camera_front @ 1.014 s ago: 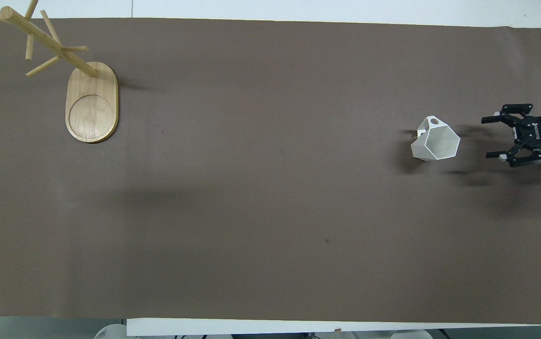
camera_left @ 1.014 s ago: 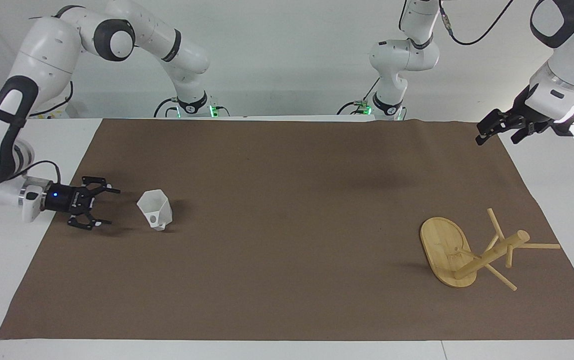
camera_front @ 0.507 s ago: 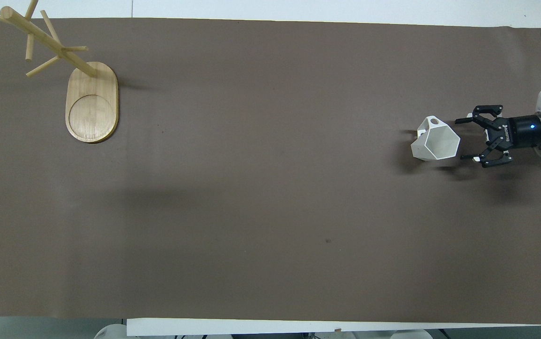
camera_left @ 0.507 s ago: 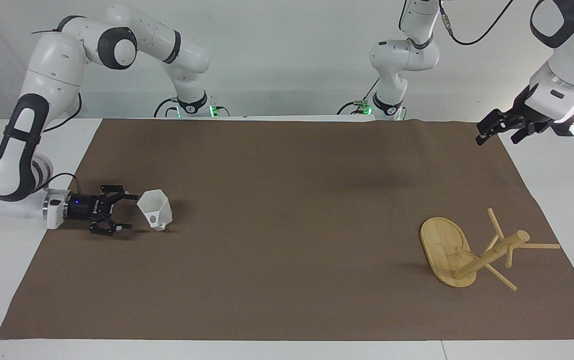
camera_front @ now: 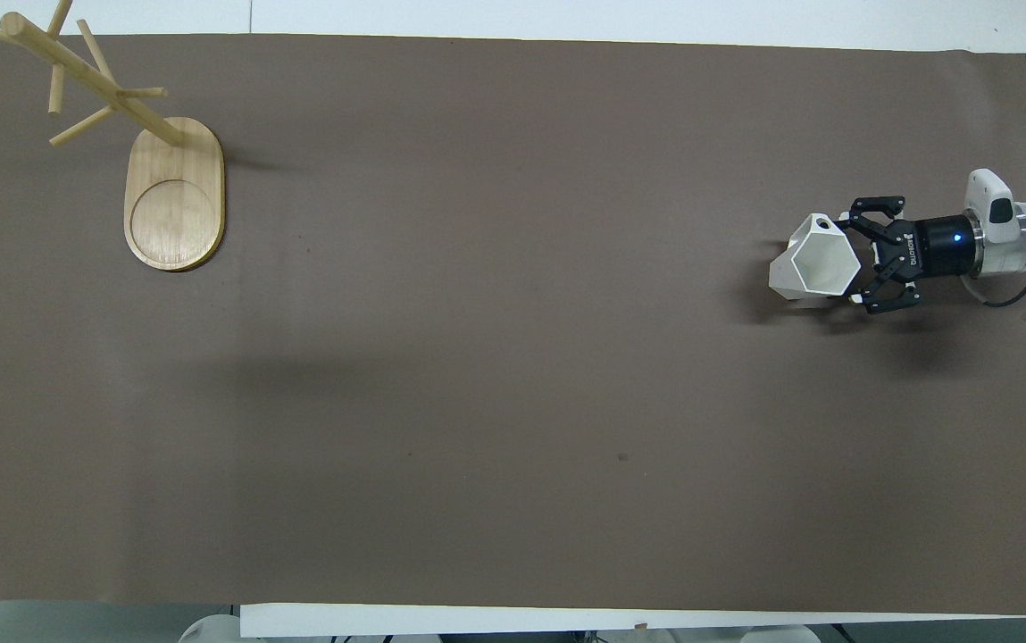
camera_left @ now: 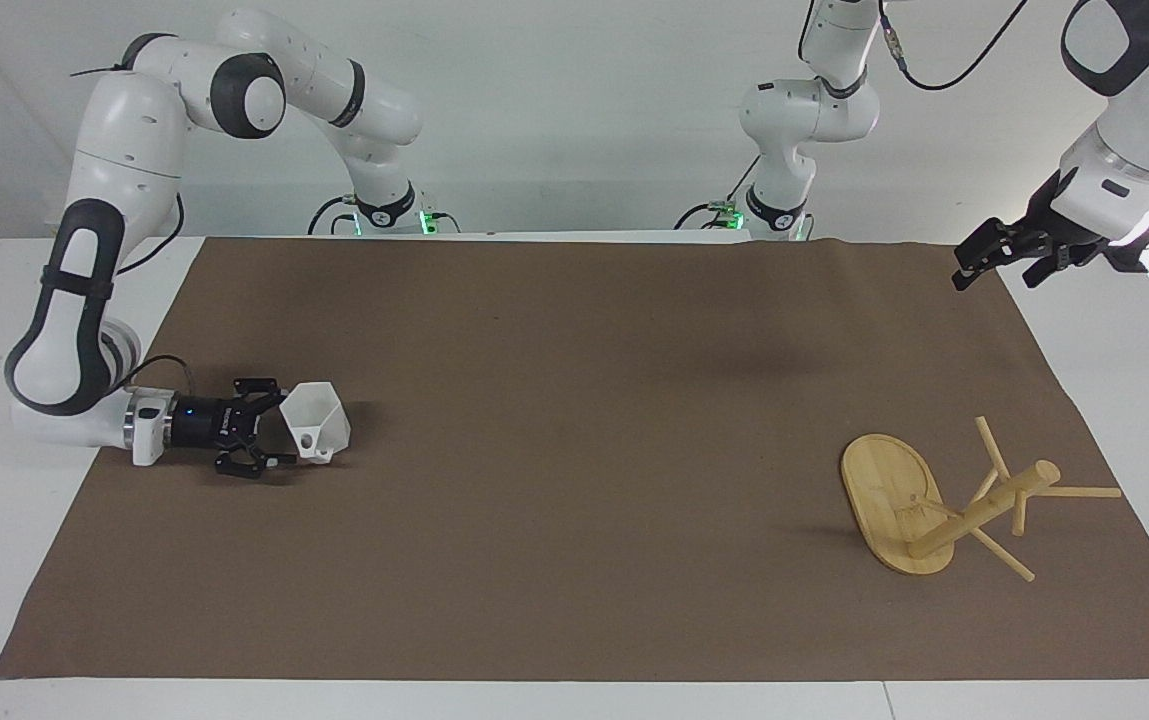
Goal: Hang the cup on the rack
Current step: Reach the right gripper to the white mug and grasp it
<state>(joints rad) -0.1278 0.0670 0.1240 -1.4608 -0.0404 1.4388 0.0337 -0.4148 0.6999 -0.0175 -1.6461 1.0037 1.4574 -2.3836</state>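
The white faceted cup (camera_left: 322, 418) lies tilted on the brown mat near the right arm's end, its mouth toward that end and its handle hole (camera_front: 823, 221) showing. My right gripper (camera_left: 282, 428) is low over the mat and open, its fingers straddling the cup's rim; it also shows in the overhead view (camera_front: 850, 261). The bamboo rack (camera_left: 934, 505) stands upright on its oval base (camera_front: 175, 201) near the left arm's end. My left gripper (camera_left: 996, 270) waits, open, in the air over the mat's corner at the left arm's end.
The brown mat (camera_left: 574, 450) covers most of the white table. Between the cup and the rack the mat is bare. Both arm bases stand at the robots' edge of the table.
My right gripper has moved along the mat up to the cup, its fingers now around the rim. The cup has shifted and tipped slightly. The left arm and the rack have not moved.
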